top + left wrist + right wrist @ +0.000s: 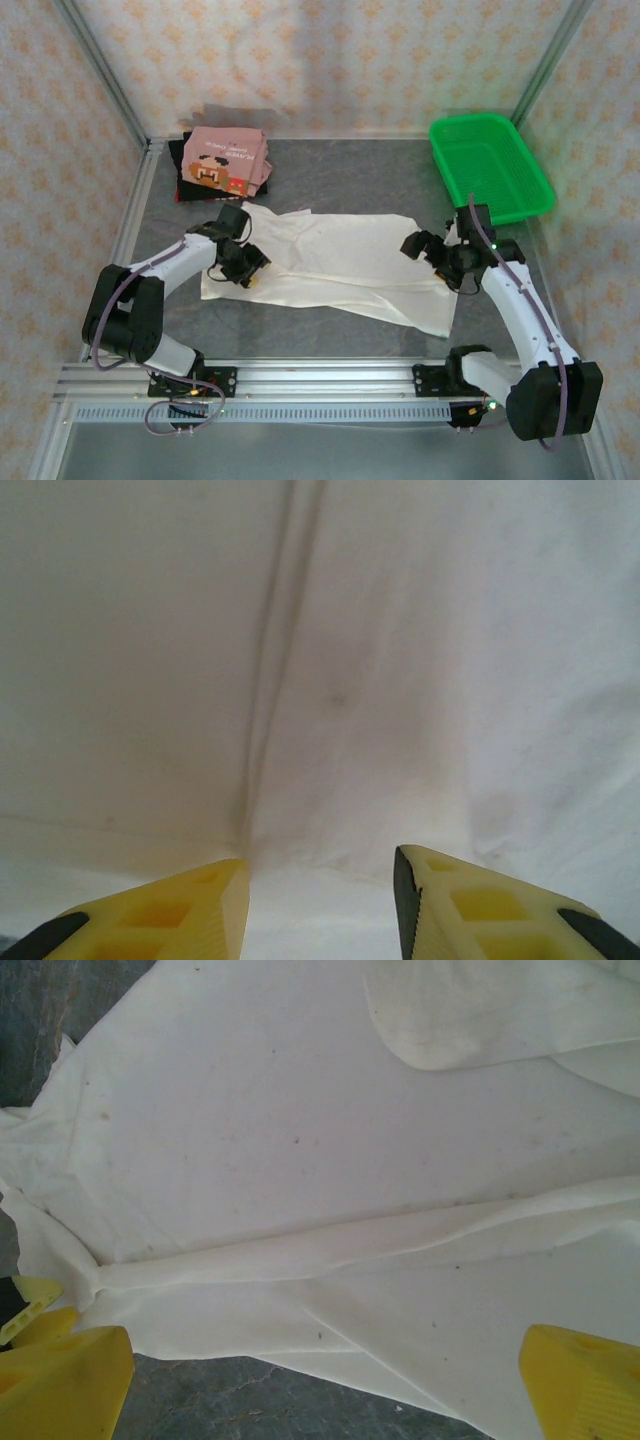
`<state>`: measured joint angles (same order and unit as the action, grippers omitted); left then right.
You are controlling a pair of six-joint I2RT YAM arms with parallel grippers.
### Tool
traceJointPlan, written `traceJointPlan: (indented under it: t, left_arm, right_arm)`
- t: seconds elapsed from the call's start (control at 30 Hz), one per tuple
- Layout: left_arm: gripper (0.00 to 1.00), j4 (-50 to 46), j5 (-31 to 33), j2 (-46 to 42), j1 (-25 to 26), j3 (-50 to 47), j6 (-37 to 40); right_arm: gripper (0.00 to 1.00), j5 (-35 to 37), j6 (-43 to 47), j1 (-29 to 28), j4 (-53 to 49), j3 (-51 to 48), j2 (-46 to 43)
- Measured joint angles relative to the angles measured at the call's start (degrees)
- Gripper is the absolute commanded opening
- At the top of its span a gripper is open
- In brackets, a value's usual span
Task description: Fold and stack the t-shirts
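Shirt of off-white cloth [340,262] lies long axis left-right, bare grey tabletop [380,170] beyond its far edge; my left gripper [320,878] and right gripper [325,1365] gape empty.

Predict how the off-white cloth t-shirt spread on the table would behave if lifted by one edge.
Probably floppy: the off-white cloth t-shirt lies in soft creases, so it should sag and drape. Likely light: it's thin, lying nearly flat on the grey table.

Grey table [340,165] bears off-white t-shirt [340,262], folded t-shirt stack [224,163], green basket [487,165].
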<state>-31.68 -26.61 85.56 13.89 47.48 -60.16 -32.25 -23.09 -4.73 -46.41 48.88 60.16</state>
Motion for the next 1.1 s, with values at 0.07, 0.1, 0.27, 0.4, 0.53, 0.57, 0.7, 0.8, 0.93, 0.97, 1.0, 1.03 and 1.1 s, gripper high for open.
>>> traceJointPlan:
  t: [0.07, 0.1, 0.27, 0.4, 0.53, 0.57, 0.7, 0.8, 0.93, 0.97, 1.0, 1.03, 1.1]
  left_arm:
    - [0.4, 0.0, 0.0, 0.1, 0.0, -0.6, 0.0]
    - [0.4, -0.1, 0.0, 0.2, 0.0, -0.8, 0.0]
    - [0.36, -0.1, 0.0, 1.4, 0.0, -0.8, 0.0]
    - [0.28, 0.1, 0.0, 2.0, 0.0, -0.8, 0.0]
    - [0.19, 0.1, 0.0, 2.0, 0.0, -0.8, 0.0]
    - [0.17, 0.1, 0.0, 2.0, 0.0, -0.8, 0.0]
    - [0.08, 0.1, -0.2, 2.0, 0.0, -0.8, 0.2]
    - [0.03, 0.0, -0.3, 2.0, 0.0, -0.8, 0.2]
    - [0.0, -0.1, -0.2, 2.0, 0.3, -0.5, 0.5]
    - [0.0, -0.3, -0.3, 2.0, 0.3, -0.3, 0.6]
    - [0.0, -0.4, -0.3, 2.0, 0.4, 0.0, 0.6]
    - [0.0, -0.5, -0.3, 2.0, 0.4, 0.4, 0.7]
    - [0.0, -0.6, -0.4, 2.0, 0.4, 1.5, 0.7]
  right_arm:
    - [0.99, 0.0, 0.0, 0.0, 0.0, 0.0, 0.0]
    - [0.99, 0.0, 0.0, 0.0, 0.0, 0.0, 0.1]
    - [0.99, 0.0, 0.0, 0.0, 0.0, 0.0, 0.6]
    - [0.99, 0.0, 0.0, 0.0, 0.0, 0.0, 0.7]
    - [0.99, 0.0, 0.0, 0.0, 0.0, 0.0, 0.7]
    - [0.99, 0.0, 0.0, 0.0, 0.0, 0.0, 0.7]
    - [0.99, 0.0, -0.2, 0.0, 0.1, 0.0, 0.7]
    - [0.99, 0.0, -0.3, 0.0, 0.4, 0.0, 0.7]
    - [0.99, 0.0, -0.3, 0.0, 0.7, 0.0, 0.7]
    - [0.99, 0.0, -0.3, 0.0, 0.8, 0.0, 0.7]
    - [0.99, 0.0, -0.5, 0.0, 0.9, 0.0, 0.7]
    - [0.99, 0.0, -0.5, 0.0, 1.0, 0.0, 0.7]
    - [1.0, 0.0, -0.5, 0.0, 1.2, 0.0, 0.7]
